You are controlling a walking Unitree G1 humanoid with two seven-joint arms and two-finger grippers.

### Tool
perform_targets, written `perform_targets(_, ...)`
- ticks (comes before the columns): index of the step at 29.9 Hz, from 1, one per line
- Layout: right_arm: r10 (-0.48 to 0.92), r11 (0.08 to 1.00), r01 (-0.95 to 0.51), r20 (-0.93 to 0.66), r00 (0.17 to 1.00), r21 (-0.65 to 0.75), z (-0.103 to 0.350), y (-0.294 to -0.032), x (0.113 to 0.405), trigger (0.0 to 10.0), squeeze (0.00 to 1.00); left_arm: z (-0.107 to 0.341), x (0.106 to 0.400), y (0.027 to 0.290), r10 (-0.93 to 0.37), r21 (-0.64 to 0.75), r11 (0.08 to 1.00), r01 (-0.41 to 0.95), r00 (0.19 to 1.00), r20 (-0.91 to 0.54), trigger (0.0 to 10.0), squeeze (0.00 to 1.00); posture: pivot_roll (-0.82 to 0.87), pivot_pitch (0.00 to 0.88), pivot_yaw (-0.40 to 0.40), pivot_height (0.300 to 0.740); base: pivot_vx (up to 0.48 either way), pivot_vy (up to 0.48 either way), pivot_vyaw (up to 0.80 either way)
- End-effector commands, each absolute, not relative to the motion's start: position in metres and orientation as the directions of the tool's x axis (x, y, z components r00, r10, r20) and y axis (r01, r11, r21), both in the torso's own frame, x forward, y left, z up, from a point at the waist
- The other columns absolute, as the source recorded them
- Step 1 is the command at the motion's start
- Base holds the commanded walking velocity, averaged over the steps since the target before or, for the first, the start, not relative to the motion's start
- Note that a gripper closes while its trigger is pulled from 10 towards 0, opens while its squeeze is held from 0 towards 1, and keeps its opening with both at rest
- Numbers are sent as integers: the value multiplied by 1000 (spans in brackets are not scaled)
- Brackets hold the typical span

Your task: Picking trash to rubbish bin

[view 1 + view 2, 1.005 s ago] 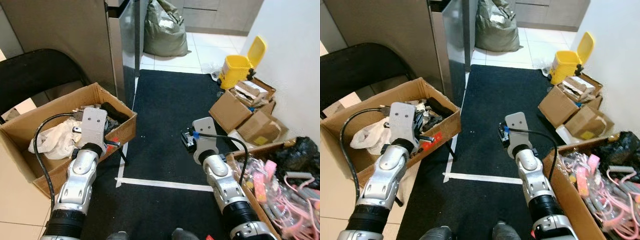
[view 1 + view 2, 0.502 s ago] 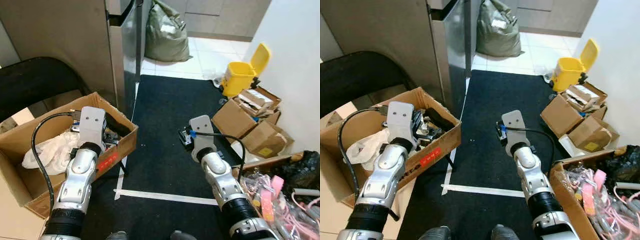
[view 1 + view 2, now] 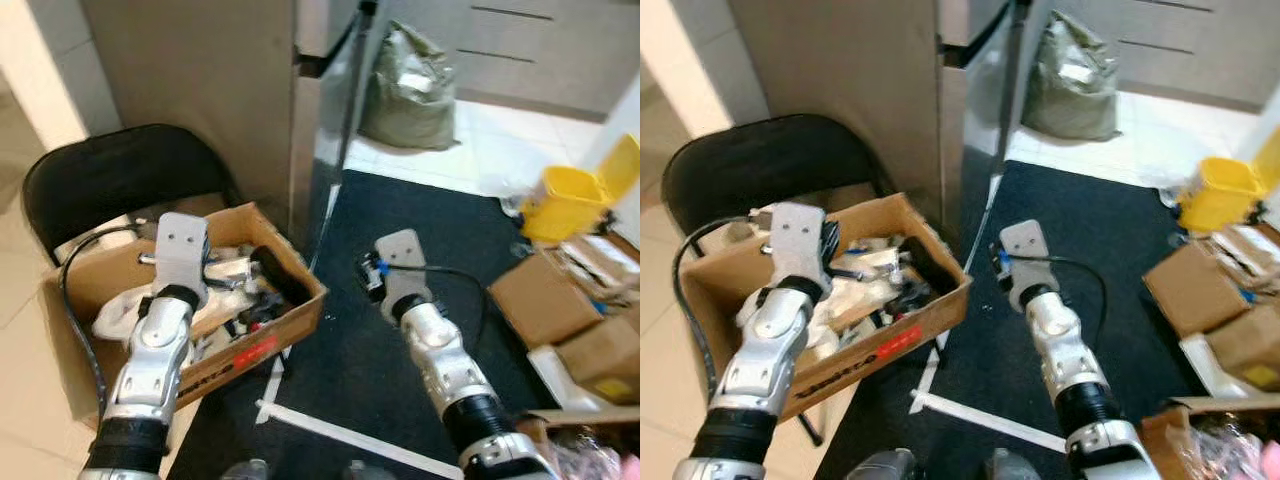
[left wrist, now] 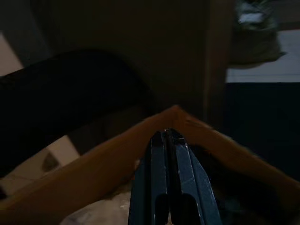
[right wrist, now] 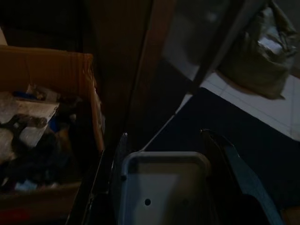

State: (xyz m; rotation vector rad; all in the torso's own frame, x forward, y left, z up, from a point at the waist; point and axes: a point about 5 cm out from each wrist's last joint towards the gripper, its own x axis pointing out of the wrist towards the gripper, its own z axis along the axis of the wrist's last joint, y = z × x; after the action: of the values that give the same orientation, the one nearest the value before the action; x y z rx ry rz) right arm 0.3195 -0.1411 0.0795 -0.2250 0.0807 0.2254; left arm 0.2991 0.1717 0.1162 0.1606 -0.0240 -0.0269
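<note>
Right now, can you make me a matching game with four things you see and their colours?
Things:
1. folding chair
2. rubbish bin
3. stuffed sack
4. open box of trash

Colours:
A. yellow
B. brown cardboard
C. black
D. grey-green

Pairs: 1-C, 2-A, 3-D, 4-B
</note>
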Motion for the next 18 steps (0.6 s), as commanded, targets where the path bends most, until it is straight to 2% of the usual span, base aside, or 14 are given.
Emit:
perform_targets(1,210,948,-231,-113,971,-220,77,-142,319,10000,0,111,298,168,-41,162,986,40,999,-1,10000,0,62,7,-31,740,319,0,650)
perform_targets(18,218,946,-239,-113,969,-220,76,-141,318,10000,0,111,297,169,-44,163,986,44,999,-4,10000,0,64,24,-28,740,316,0,646)
